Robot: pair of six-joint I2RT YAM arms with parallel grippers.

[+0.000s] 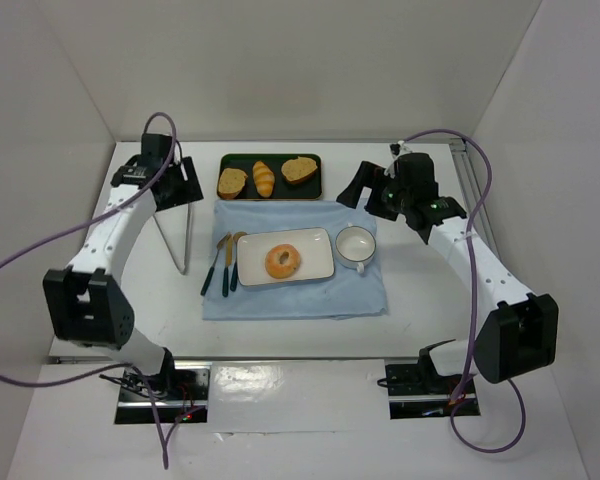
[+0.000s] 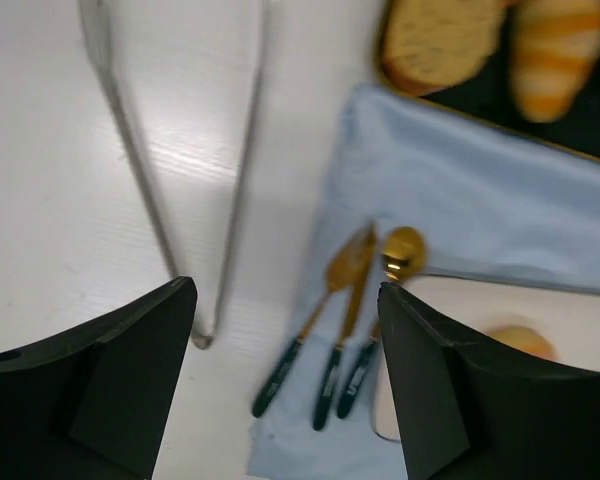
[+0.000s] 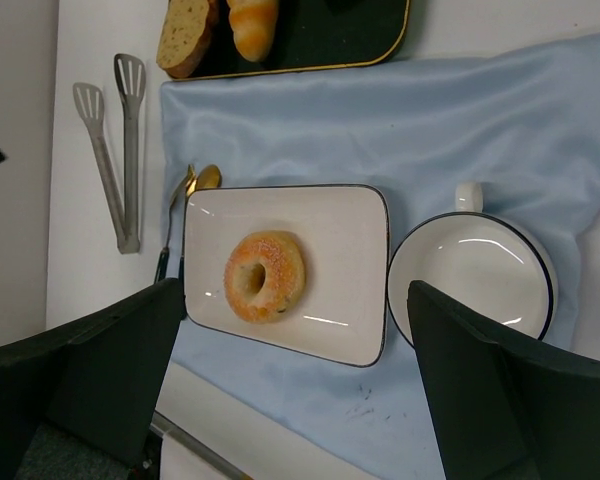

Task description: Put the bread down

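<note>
Bread (image 1: 283,261) lies flat near the middle of the white rectangular plate (image 1: 318,243), hole facing up. In the right wrist view the whole ring sits inside the plate's dark rim, touching no edge. The plate rests on the blue cloth (image 1: 295,300). A white cup (image 1: 356,245) stands just beside the plate's right end, also on the cloth. 3 pieces of cutlery (image 2: 345,330), with gold heads and dark handles, lie side by side along the plate's left end at the cloth's left edge. Metal tongs (image 3: 130,170) lie on the bare white surface (image 1: 130,300) left of the cloth, apart from it. Behind the cloth is a dark tray (image 1: 242,160) holding 2 brown-crusted slices (image 1: 232,183) with a small golden roll (image 1: 264,179) between them. The left tool (image 2: 285,300) is spread wide with nothing between its fingers. Its own camera looks down on the tongs and the cutlery. From above I see it at the far left, well apart from the plate and the bread. The right tool (image 3: 295,300) is likewise spread wide and holds nothing. Its camera looks down on the plate and cup. From above it sits right of the tray, behind the cup. Neither tool touches the bread.
</note>
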